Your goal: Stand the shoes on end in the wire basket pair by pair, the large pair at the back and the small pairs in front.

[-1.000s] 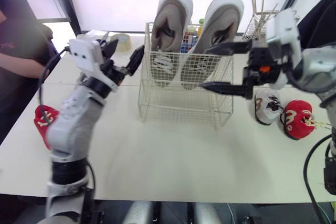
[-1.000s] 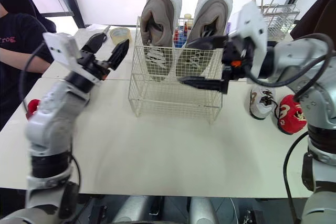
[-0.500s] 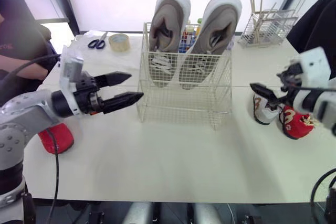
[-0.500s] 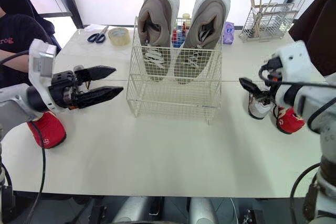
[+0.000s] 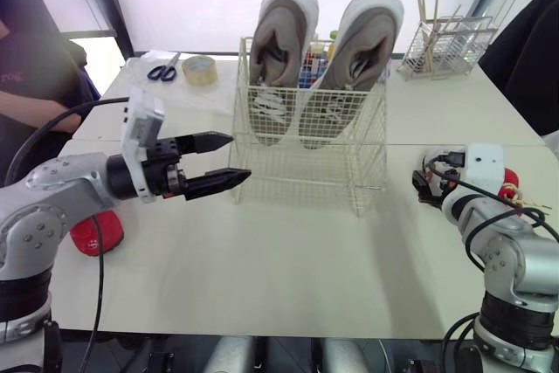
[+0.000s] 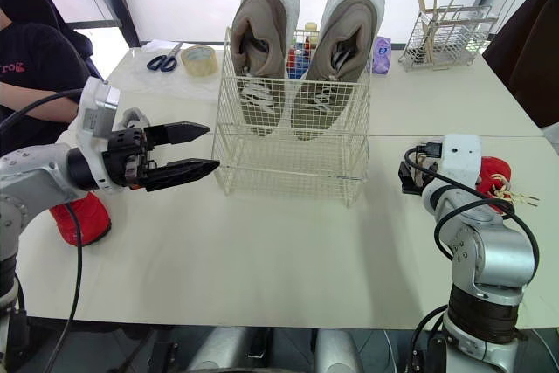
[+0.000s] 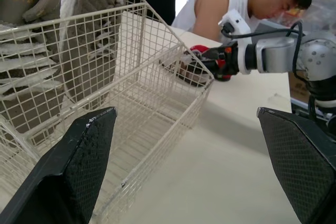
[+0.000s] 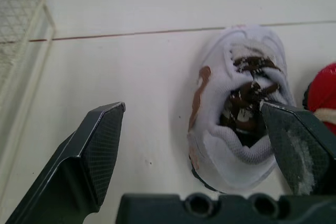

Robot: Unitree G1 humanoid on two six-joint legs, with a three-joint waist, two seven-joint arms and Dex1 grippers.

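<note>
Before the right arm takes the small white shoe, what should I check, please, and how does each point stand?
1. The large pair stands on end at the back of the wire basket: ok.
2. The basket's front is free for small shoes: ok.
3. The right gripper is open, facing the white shoe: ok.
4. Its fingers straddle the shoe: cannot tell; one covers its edge.
5. The red shoe beside it is clear of the grasp: cannot tell.
6. The left gripper is open and empty: ok.
</note>
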